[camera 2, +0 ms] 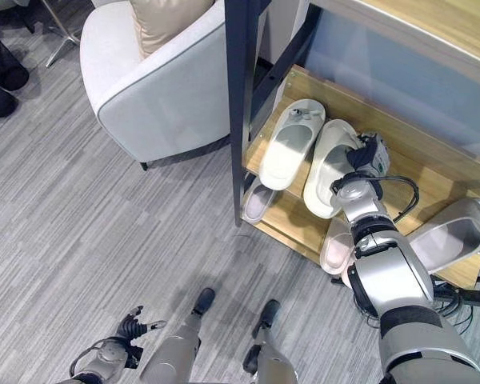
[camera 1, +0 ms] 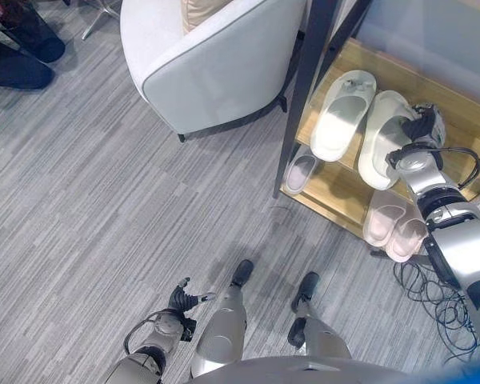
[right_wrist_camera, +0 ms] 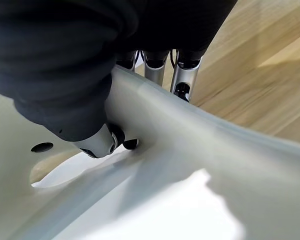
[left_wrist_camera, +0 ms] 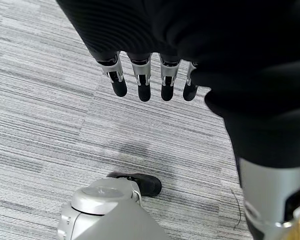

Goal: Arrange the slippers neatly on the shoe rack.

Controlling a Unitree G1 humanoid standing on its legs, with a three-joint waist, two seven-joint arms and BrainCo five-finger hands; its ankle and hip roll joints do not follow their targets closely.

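The right hand (camera 2: pixel 366 156) pinches the strap of a cream slipper (camera 2: pixel 330 170) on the wooden shoe rack (camera 2: pixel 420 152), beside its mate (camera 2: pixel 290 145). The rack's dark post (camera 2: pixel 238 104) and a grey armchair (camera 2: pixel 164 88) stand nearby; pink slippers (camera 1: pixel 394 224) lie below. The left hand (camera 1: pixel 184 300) hangs relaxed over carpet.

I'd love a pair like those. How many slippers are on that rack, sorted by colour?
Cream slippers: 2
Pink slippers: 3
Pale grey slipper: 1
Total: 6
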